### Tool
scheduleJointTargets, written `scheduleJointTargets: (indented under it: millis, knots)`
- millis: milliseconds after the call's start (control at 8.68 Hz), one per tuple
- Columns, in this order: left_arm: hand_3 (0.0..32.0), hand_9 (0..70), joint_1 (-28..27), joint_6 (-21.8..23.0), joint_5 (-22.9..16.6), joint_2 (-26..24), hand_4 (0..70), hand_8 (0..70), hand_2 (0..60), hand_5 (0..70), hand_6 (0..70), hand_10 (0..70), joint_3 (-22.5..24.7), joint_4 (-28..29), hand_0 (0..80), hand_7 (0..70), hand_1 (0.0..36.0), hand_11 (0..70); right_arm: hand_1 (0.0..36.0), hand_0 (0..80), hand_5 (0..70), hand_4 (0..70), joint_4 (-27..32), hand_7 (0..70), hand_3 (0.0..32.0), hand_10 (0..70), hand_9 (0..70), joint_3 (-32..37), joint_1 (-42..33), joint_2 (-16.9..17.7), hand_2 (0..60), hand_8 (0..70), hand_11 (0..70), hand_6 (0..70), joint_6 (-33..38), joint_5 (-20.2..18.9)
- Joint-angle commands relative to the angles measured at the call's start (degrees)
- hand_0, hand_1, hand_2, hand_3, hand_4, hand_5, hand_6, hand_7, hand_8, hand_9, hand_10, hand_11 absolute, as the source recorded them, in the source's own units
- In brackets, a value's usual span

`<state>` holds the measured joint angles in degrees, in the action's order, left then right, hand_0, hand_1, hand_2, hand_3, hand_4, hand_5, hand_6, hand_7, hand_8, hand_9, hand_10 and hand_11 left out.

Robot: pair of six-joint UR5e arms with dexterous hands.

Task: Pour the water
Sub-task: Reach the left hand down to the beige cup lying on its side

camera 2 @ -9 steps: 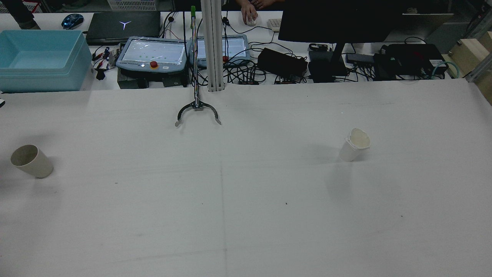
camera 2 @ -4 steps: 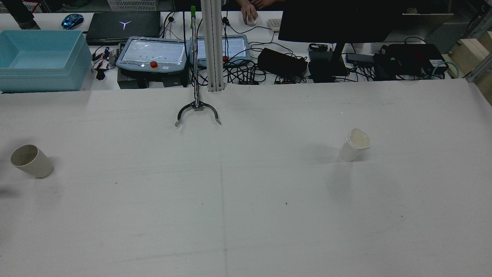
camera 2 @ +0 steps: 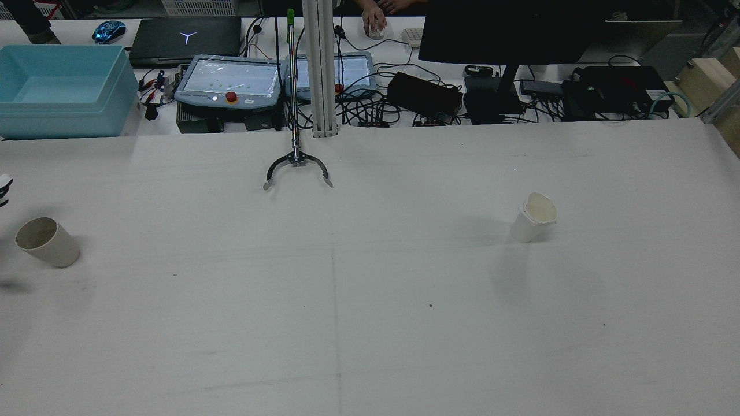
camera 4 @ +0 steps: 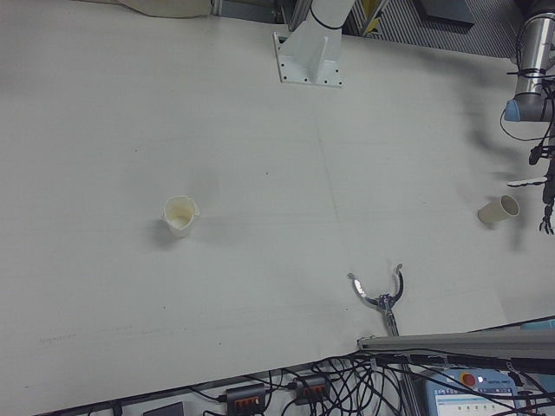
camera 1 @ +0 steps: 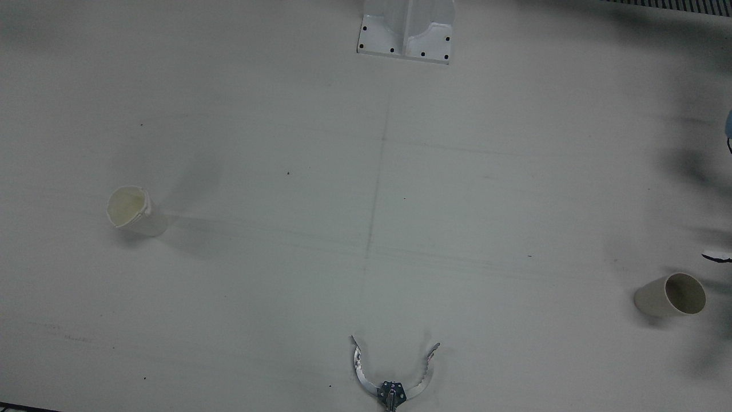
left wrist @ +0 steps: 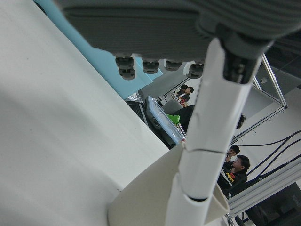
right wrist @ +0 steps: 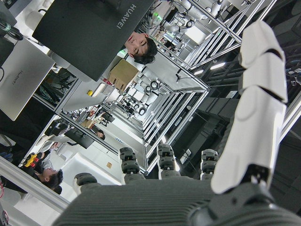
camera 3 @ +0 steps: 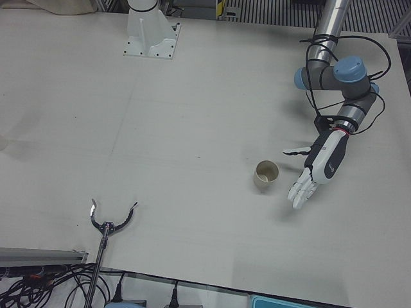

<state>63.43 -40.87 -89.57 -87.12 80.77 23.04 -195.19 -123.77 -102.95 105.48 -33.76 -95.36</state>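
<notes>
Front view: beige paper cup (camera 1: 670, 295), empty, standing on the white desk (camera 1: 366, 171) near that view's right edge; white plastic cup with a dented rim (camera 1: 134, 210) at the view's left, well apart from it; metal grabber tongs (camera 1: 393, 372) at the bottom edge.

Rear view: a white fingertip (camera 2: 4, 184) shows at the left edge above the beige paper cup, where half a second ago there was none; both cups unmoved.

Left-front view: left hand (camera 3: 318, 170) just beside the beige paper cup, fingers spread wide, holding nothing.

Right hand view: right hand (right wrist: 188, 197) faces the lab, fingers extended, empty.
</notes>
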Motion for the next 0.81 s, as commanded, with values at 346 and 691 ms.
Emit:
scheduleJointTargets:
  millis: [346, 691]
  knots:
    - [2.4, 0.5, -2.43, 0.18, 0.01, -3.58, 13.1, 4.9, 0.0, 0.0, 2.4, 2.9, -7.29, 2.09, 76.4, 2.0, 18.1, 6.9, 19.9, 51.4, 8.5, 0.0, -0.01, 13.8, 23.4, 0.0, 9.4, -0.07, -0.41, -0.36, 17.9, 9.7, 0.0, 16.9, 0.01, 0.0]
    - [2.6, 0.6, -4.18, 0.96, 0.01, -4.9, 14.6, 5.0, 0.0, 0.0, 4.2, 3.6, -8.52, 1.74, 80.0, 3.3, 21.0, 8.3, 19.9, 51.3, 8.5, 0.0, -0.01, 14.4, 23.2, 0.0, 9.8, 0.02, -0.41, -0.45, 19.1, 10.1, 0.0, 17.2, 0.01, 0.0]
